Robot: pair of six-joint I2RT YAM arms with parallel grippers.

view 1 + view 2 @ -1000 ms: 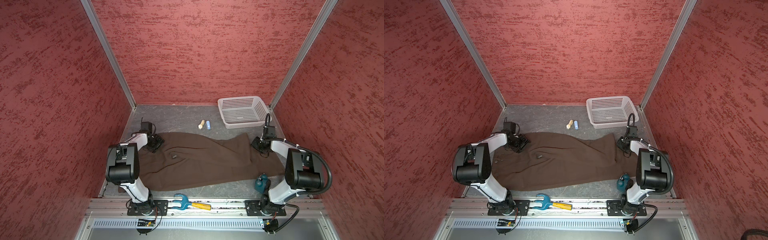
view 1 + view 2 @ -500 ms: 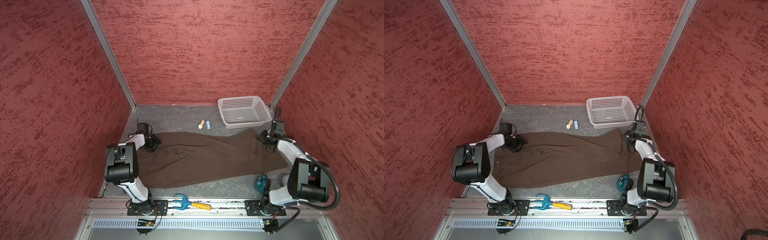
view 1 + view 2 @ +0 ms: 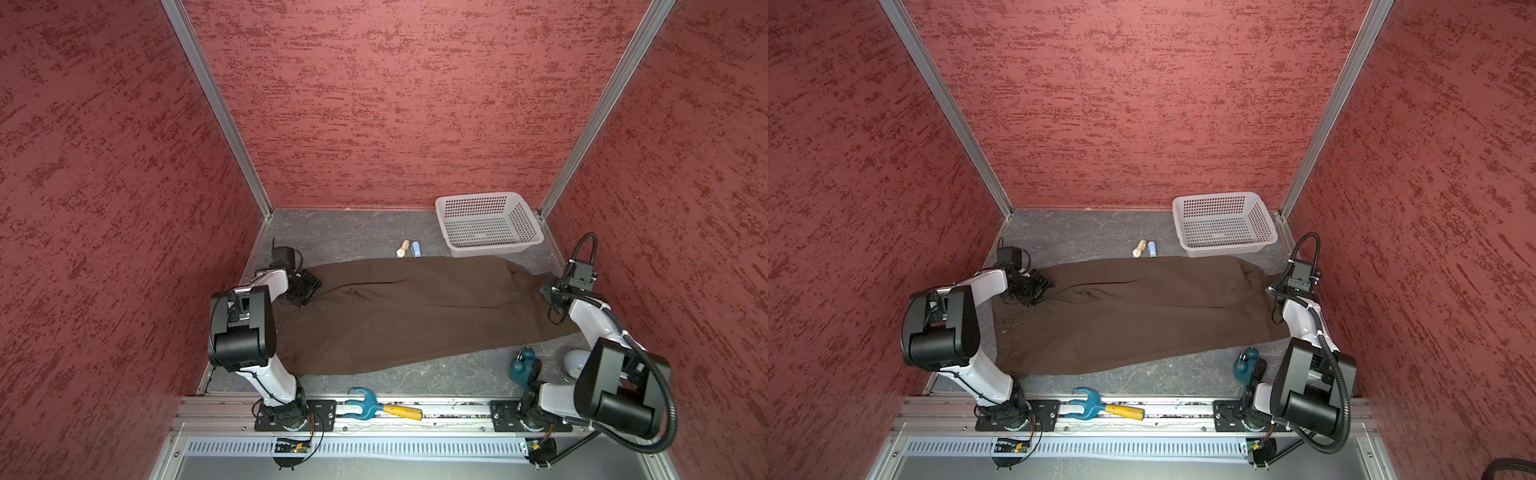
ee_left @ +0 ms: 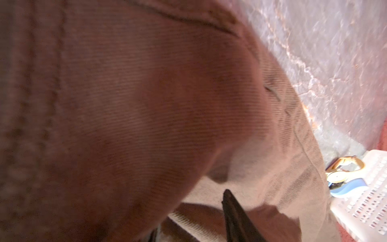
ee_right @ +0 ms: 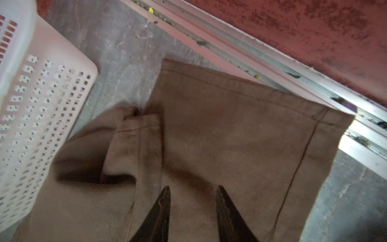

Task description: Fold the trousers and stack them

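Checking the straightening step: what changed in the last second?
The right gripper pulled the trousers by the leg ends toward the right wall, stretching the cloth flatter, then opened; its jaws now stand apart over the hem. The left gripper and white basket stayed put.

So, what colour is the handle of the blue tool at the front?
Yellow-orange handle, clearest in a top view.

Red-walled booth with a grey counter
A rough-plastered, mottled dark-red back wall (image 3: pixel 395 104) meets matching side walls (image 3: pixel 104 208) at two slanting silver aluminium corner posts (image 3: pixel 216 108). The grey marbled counter (image 3: pixel 345 232) ends at a silver metal rail (image 3: pixel 457 426) along its near edge, under soft, even light.
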